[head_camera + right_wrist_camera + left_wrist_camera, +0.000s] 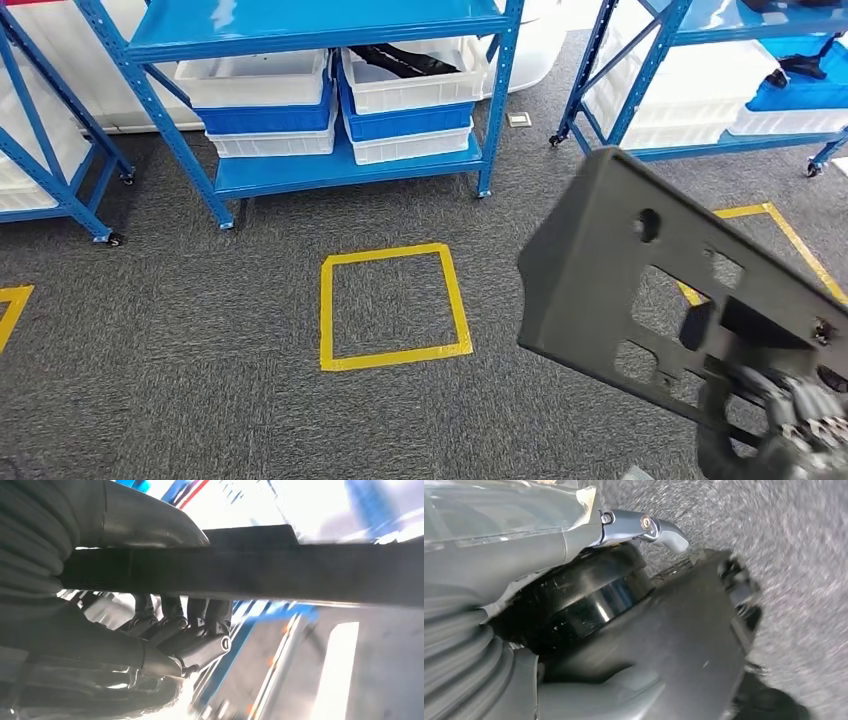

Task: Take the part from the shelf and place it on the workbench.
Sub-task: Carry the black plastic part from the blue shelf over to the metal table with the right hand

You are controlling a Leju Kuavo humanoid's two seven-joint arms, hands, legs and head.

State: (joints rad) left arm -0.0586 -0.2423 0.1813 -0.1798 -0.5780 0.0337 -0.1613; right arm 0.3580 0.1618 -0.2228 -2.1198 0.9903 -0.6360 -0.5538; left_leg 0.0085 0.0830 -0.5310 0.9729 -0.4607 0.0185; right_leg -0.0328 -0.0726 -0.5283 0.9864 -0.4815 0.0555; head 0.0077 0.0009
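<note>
The part (610, 270) is a flat dark grey plate with a round hole and several rectangular cut-outs. It hangs tilted over the carpet at the right of the head view. My right hand (795, 410) grips its lower edge at the bottom right. In the right wrist view the plate (300, 575) runs edge-on across the picture, with the thumb (150, 520) on one face and the dark fingers (185, 625) curled against the other. My left hand (644, 525) hangs over the carpet with a finger stretched out and nothing in it.
A blue shelf rack (330, 170) with white and blue bins (405, 85) stands ahead, flanked by racks at the left (45, 160) and right (720, 90). On the grey carpet lie a yellow tape square (392, 305) and another tape outline (775, 215).
</note>
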